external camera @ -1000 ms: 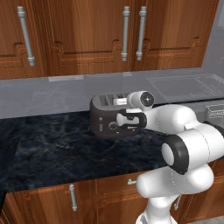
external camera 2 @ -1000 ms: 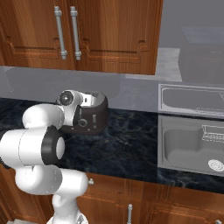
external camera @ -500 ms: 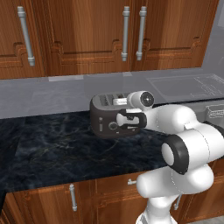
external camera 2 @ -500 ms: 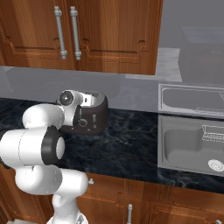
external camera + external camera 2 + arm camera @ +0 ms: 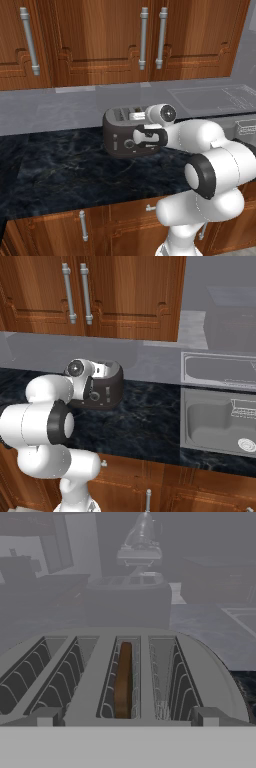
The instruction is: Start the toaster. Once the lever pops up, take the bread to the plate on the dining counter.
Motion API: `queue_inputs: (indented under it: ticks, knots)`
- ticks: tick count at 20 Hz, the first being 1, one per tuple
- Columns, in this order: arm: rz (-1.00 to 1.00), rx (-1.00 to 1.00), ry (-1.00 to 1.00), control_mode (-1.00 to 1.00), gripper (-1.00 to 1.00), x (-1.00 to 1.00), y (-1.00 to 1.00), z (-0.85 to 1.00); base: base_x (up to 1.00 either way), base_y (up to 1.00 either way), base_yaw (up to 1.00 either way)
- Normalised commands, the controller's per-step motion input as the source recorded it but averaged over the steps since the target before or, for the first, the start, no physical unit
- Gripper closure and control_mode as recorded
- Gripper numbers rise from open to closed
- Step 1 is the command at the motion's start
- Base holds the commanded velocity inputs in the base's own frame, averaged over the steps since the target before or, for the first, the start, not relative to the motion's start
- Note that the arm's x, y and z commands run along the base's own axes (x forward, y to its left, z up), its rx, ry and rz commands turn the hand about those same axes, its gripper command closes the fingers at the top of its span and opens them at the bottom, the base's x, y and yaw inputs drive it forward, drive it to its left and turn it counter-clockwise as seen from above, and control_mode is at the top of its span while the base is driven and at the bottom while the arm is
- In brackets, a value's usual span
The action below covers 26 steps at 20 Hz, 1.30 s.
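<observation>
The toaster sits close below, its four slots running away from view. A thin brown slice of bread stands upright in the third slot from the left. Two grey finger tips poke up, well apart, at the near edge.

The toaster is dark grey, and its slots show pale grey wire ribs. The bread is dark brown. The table is black with a marble pattern. The cabinets are reddish-brown wood with grey handles.
</observation>
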Motion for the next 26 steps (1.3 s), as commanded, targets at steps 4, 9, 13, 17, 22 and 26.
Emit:
queue_inputs:
  ticks: [4,9,13,17,22,26]
  knots:
    - [0.0,0.0,0.0,-1.0,-1.0,0.0,0.0,0.0,0.0,0.0,0.0]
    - [0.0,0.0,0.0,-1.0,-1.0,0.0,0.0,0.0,0.0,0.0,0.0]
    - [0.0,0.0,0.0,-1.0,-1.0,0.0,0.0,0.0,0.0,0.0,0.0]
    - [0.0,0.0,0.0,-1.0,-1.0,0.0,0.0,0.0,0.0,0.0,0.0]
    - [0.0,0.0,0.0,-1.0,-1.0,0.0,0.0,0.0,0.0,0.0,0.0]
    - [0.0,0.0,0.0,-1.0,-1.0,0.0,0.0,0.0,0.0,0.0,0.0]
